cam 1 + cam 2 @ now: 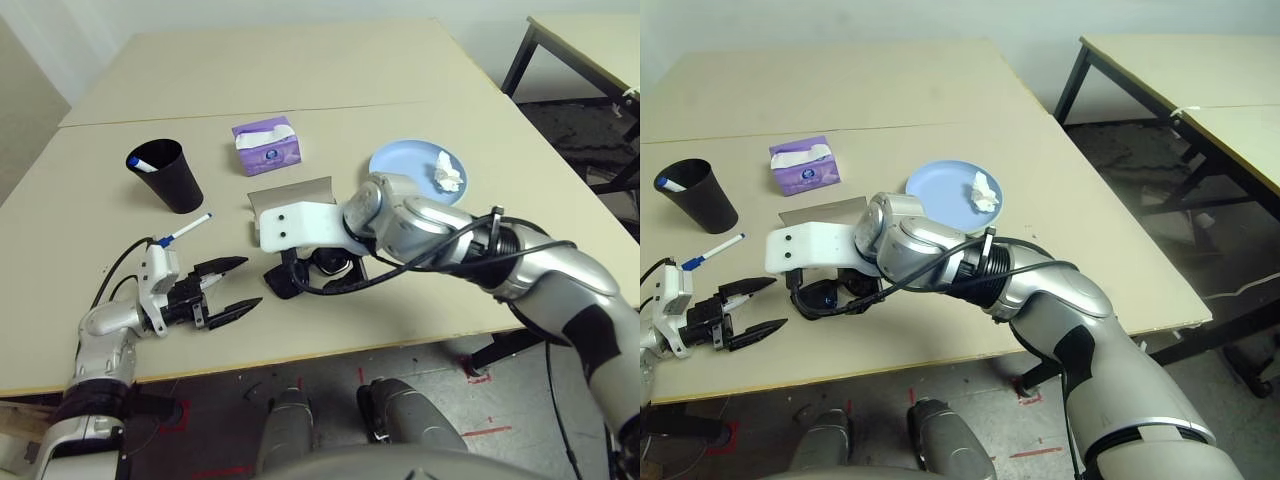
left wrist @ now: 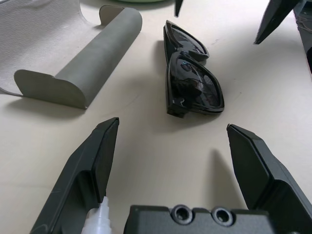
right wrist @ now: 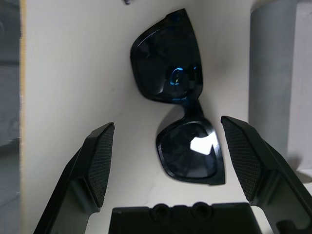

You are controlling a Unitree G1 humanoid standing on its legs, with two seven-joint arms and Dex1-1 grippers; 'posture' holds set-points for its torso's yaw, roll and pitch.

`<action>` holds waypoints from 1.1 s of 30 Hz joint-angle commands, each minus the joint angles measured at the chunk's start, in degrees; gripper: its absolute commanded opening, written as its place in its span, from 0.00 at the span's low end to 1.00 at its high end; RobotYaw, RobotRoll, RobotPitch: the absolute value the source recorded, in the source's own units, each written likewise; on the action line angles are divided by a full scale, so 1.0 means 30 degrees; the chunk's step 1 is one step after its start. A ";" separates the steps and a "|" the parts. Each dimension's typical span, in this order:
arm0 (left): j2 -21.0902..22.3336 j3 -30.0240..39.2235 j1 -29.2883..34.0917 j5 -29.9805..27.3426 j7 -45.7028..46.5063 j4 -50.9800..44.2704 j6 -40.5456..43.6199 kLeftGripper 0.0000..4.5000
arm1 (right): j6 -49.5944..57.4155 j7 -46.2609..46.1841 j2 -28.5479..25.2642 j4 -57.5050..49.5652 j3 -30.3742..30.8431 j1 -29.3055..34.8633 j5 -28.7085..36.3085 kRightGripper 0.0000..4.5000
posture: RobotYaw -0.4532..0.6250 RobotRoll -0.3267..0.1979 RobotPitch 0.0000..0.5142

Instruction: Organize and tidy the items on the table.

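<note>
Black sunglasses (image 3: 178, 102) lie folded on the table (image 1: 80, 190) near its front edge. My right gripper (image 3: 168, 126) hangs open just above them, a finger on either side. My left gripper (image 1: 225, 285) rests open on the table to their left, pointing at them with something white between its fingers. The grey glasses case (image 1: 290, 195) lies open just behind the sunglasses. A white marker with a blue cap (image 1: 185, 230) lies behind my left gripper. A light-blue plate (image 1: 400, 160) holds a crumpled white tissue (image 1: 447, 175).
A black cup (image 1: 165, 175) with a marker (image 1: 145, 163) in it stands at the left. A purple tissue box (image 1: 265, 145) sits behind the case. A seam (image 1: 300, 110) crosses the table. A smaller table (image 1: 590, 40) stands at the far right.
</note>
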 commanded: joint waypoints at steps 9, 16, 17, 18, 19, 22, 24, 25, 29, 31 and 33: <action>0.0071 -0.0036 0.1185 -0.0128 0.0651 -0.2139 0.1446 1.00 | -0.3603 0.0157 0.1981 0.3829 -0.0651 0.0051 -0.1790 0.99 | 0.36 0.62 0.26; -0.0060 -0.0069 0.1500 -0.0119 0.0795 -0.2405 0.1443 1.00 | -0.4619 0.0476 0.2278 0.4766 -0.1195 0.0351 -0.2483 0.99 | 0.36 0.62 0.26; -0.0073 -0.0081 0.1536 -0.0120 0.0810 -0.2423 0.1432 1.00 | -0.4705 0.0533 0.2252 0.4791 -0.1248 0.0420 -0.2587 0.99 | 0.36 0.62 0.26; -0.0077 -0.0085 0.1568 -0.0125 0.0815 -0.2443 0.1428 1.00 | -0.4757 0.0592 0.2241 0.4801 -0.1291 0.0480 -0.2678 0.99 | 0.36 0.62 0.26; -0.0076 -0.0087 0.1586 -0.0127 0.0815 -0.2458 0.1430 1.00 | -0.4770 0.0668 0.2228 0.4798 -0.1327 0.0538 -0.2751 0.99 | 0.36 0.62 0.26; -0.0073 -0.0101 0.1561 -0.0135 0.0885 -0.2596 0.1527 1.00 | -0.4863 0.0841 0.2120 0.4794 -0.1376 0.0722 -0.3058 0.99 | 0.36 0.62 0.27; -0.0072 -0.0126 0.1533 -0.0156 0.0973 -0.2807 0.1668 1.00 | -0.4944 0.0938 0.2053 0.4769 -0.1389 0.0850 -0.3274 0.99 | 0.36 0.62 0.26; -0.0072 -0.0143 0.1535 -0.0169 0.1011 -0.2915 0.1730 1.00 | -0.4956 0.1013 0.2022 0.4727 -0.1384 0.0917 -0.3353 0.99 | 0.36 0.62 0.26; -0.0087 -0.0175 0.1626 -0.0196 0.1099 -0.3278 0.1939 1.00 | -0.4922 0.1275 0.2030 0.4533 -0.1470 0.1230 -0.3507 0.99 | 0.36 0.62 0.26; -0.0102 -0.0181 0.1692 -0.0198 0.1126 -0.3396 0.1994 1.00 | -0.4929 0.1260 0.2089 0.4570 -0.1526 0.1337 -0.3588 0.99 | 0.36 0.62 0.27; -0.0132 -0.0190 0.1759 -0.0204 0.1181 -0.3512 0.2055 1.00 | -0.4915 0.1250 0.2157 0.4611 -0.1585 0.1455 -0.3662 0.99 | 0.36 0.62 0.27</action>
